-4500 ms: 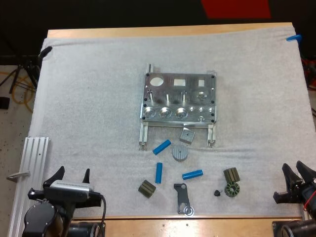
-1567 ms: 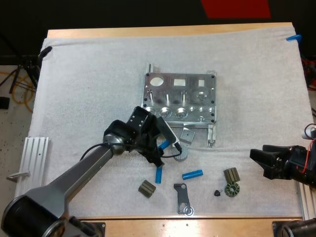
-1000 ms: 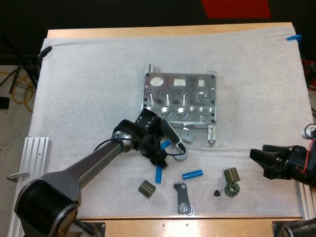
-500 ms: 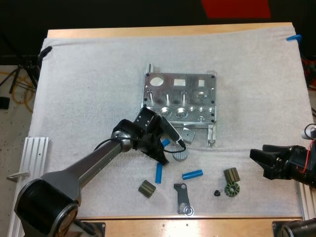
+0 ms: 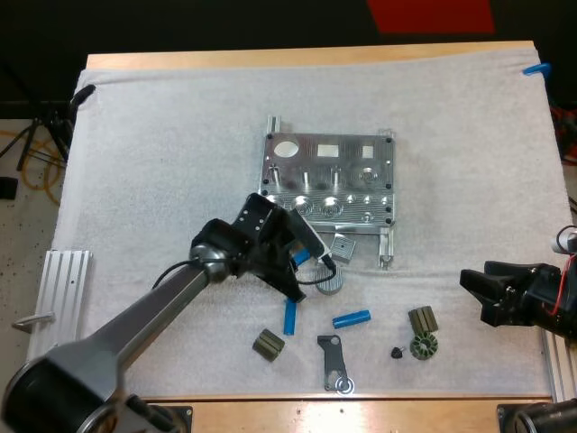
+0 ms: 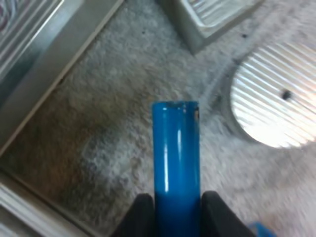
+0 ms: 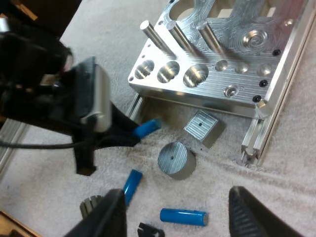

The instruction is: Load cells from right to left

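Left gripper [image 6: 177, 210] is clamping bright blue cylindrical cell [image 6: 176, 148], axis projecting forward, near machined metal fixture [image 5: 329, 180]; right gripper [image 5: 475, 296], jaws apart, is hanging farther off.

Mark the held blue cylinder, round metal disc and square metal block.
held blue cylinder [image 6: 175, 158], left wrist view, mid-body.
round metal disc [image 7: 173, 158], right wrist view, top face.
square metal block [image 7: 200, 125], right wrist view, top face.

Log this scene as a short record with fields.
left gripper: shut on a cell, by the fixture's near edge
right gripper: open, holding nothing, at the right of the mat
loose cells: two, lying on the mat
holes: three large ones in the fixture, empty
other parts: disc and block near the held cell
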`<state>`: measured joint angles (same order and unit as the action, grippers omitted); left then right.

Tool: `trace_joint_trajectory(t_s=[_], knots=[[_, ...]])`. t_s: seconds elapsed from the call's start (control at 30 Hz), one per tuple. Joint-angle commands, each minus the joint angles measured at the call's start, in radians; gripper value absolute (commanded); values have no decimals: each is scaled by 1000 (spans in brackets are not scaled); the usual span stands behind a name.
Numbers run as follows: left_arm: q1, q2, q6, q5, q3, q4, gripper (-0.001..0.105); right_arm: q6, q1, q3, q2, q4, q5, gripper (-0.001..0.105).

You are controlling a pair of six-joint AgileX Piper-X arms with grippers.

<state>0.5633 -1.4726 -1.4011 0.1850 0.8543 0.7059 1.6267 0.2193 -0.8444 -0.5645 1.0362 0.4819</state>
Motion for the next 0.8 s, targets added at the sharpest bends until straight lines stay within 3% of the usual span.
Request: trace_joint_trajectory(t_s=[0.0, 0.23, 0.3, 0.53, 0.77], knots=[[1, 39, 48, 17, 4, 35, 0, -1, -6, -10, -12, -8, 2, 47], [1, 177, 138, 81, 4, 113, 0, -32, -6, -10, -51, -8, 124, 47], [1, 231, 150, 150, 4, 124, 0, -32, -6, -10, -76, -8, 192, 47], [1, 384, 150, 369, 4, 127, 0, -87, -4, -6, -107, -33, 272, 47], [1, 437, 143, 474, 4, 131, 0, -221, 23, 54, -107, -121, 362, 47]])
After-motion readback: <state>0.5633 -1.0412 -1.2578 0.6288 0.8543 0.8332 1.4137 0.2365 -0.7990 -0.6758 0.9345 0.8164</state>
